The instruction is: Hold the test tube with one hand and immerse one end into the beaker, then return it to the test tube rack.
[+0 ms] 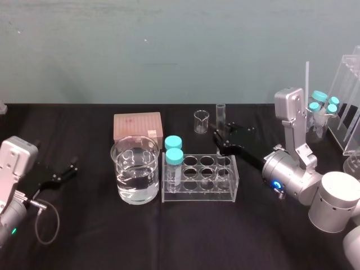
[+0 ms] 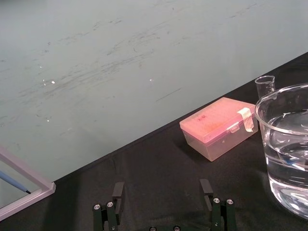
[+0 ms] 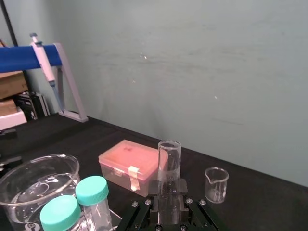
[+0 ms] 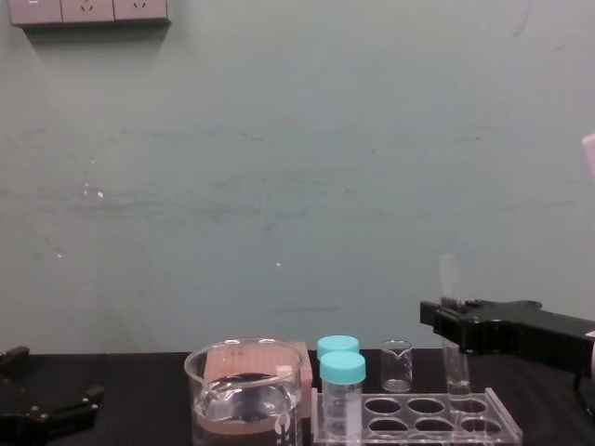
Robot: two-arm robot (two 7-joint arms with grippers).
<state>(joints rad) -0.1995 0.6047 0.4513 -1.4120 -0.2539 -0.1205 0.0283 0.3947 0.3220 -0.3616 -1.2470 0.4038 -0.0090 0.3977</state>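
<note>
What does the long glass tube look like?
The tube is thin, clear glass, open on top, and it looks empty. It stands upright, with its bottom seemingly in the back right hole of the rack. The right tool pinches it about midway, so its top pokes up above the tool.

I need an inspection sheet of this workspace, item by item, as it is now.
Surface: black table, no spills seen.
Job's things: test tube upright in the far right hole of the test tube rack; beaker part-filled with clear liquid, left of the rack.
Clutter: two teal-capped vials in the rack; pink box; tiny beaker.
Grippers: right gripper shut on the test tube; left gripper open, parked at left.
Cables: grey loop by the left arm.
Surroundings: teal wall; clear stand at right.
</note>
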